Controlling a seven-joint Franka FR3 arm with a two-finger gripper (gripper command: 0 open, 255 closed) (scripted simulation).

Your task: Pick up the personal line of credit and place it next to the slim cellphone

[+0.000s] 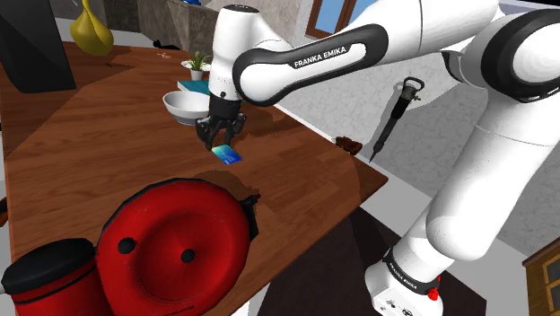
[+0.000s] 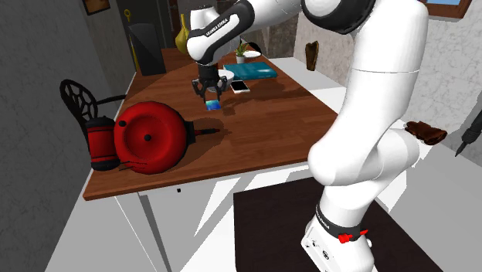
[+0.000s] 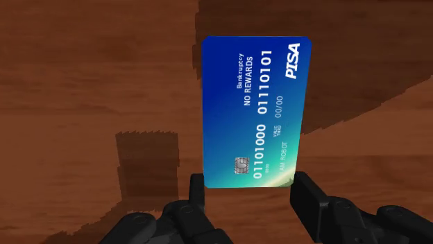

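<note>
A blue credit card (image 3: 255, 111) with white numbers and a chip is clasped at its lower end between my two black fingers. My gripper (image 3: 251, 187) is shut on it. In the shoulder view the card (image 1: 230, 156) hangs tilted just above the brown wooden table (image 1: 108, 153), below the gripper (image 1: 220, 139). The second exterior view has the gripper (image 2: 210, 94) with the card (image 2: 213, 103) around the middle of the table. A slim white cellphone (image 2: 240, 86) lies flat a short way beyond, beside a teal flat object (image 2: 253, 73).
A white bowl (image 1: 184, 106) stands just behind the gripper, with a small potted plant (image 1: 196, 63) and a yellow vase (image 1: 90, 31) further back. A big red round object (image 1: 175, 238) and a red cylinder (image 1: 49, 274) occupy the near end. The table edge (image 1: 359, 193) runs close by.
</note>
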